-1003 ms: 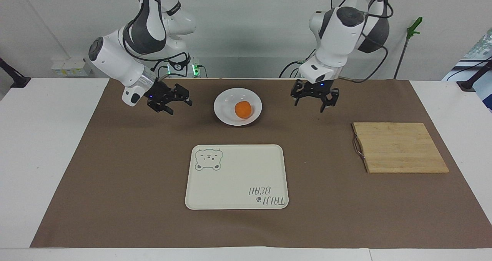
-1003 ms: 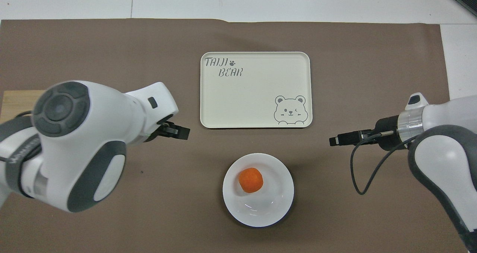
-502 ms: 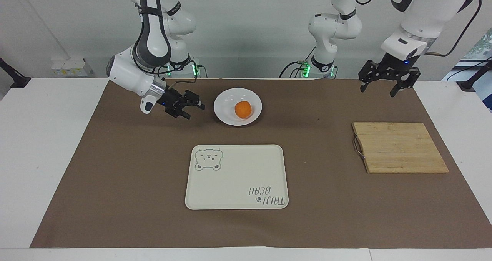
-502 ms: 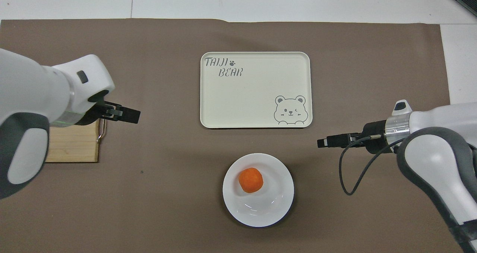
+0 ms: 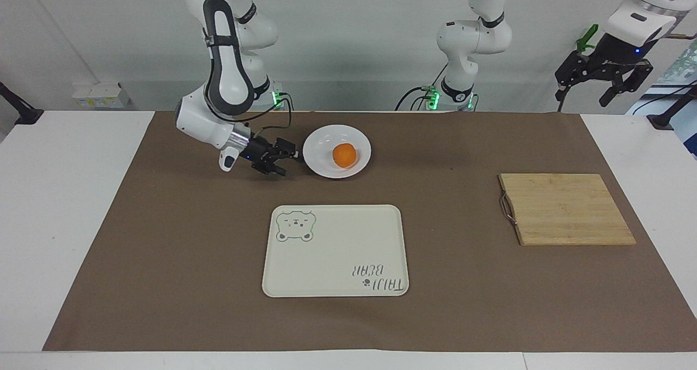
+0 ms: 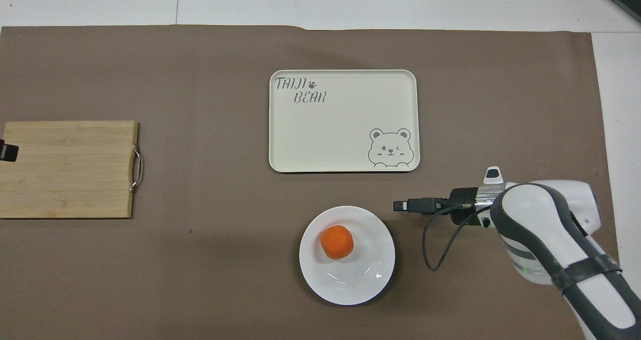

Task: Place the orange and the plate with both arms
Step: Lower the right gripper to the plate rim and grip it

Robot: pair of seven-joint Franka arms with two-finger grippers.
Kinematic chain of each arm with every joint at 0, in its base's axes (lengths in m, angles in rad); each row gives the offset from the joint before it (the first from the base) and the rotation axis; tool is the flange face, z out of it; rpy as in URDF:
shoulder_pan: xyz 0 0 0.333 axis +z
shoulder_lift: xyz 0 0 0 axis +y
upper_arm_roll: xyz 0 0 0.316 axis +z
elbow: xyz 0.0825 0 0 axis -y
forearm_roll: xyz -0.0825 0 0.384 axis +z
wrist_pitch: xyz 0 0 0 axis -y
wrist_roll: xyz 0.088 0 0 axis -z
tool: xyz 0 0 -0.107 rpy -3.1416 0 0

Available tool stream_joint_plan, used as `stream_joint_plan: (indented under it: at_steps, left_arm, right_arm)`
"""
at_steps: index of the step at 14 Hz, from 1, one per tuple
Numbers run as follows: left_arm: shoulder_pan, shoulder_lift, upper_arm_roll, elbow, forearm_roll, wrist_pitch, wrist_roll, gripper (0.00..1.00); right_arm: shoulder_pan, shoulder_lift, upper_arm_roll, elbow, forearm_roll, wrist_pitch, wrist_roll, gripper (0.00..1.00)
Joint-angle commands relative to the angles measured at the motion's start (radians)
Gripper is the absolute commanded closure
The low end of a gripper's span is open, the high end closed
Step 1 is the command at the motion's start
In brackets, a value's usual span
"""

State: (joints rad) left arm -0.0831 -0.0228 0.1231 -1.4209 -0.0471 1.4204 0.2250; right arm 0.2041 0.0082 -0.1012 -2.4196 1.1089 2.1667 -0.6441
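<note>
Reaching sideways, right hand [image 5: 287, 160] open beside plate [image 5: 326, 165].

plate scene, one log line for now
orange: on plate | right gripper: open beside plate | left gripper: open, raised, waiting

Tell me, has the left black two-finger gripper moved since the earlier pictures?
Yes. The left black two-finger gripper has swung away from the round white plate, out past the wooden cutting board, and risen beyond the left arm's end of the table.
</note>
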Motion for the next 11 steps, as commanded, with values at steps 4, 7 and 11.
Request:
stream_joint_plan:
  at_steps: [4, 7, 11]
  left_arm:
    - [0.000, 0.038, -0.022, 0.037, 0.015, -0.032, 0.016, 0.00]
    - [-0.007, -0.015, -0.034, -0.051, 0.013, -0.018, 0.005, 0.00]
    - [-0.004, -0.043, -0.034, -0.092, 0.016, 0.000, 0.005, 0.00]
  right_arm:
    - [0.040, 0.015, 0.000, -0.021, 0.118, 0.027, -0.068, 0.00]
    - [0.074, 0.016, 0.000, -0.029, 0.152, 0.061, -0.068, 0.00]
    - [0.074, 0.007, 0.000, -0.087, 0.170, 0.055, -0.116, 0.00]
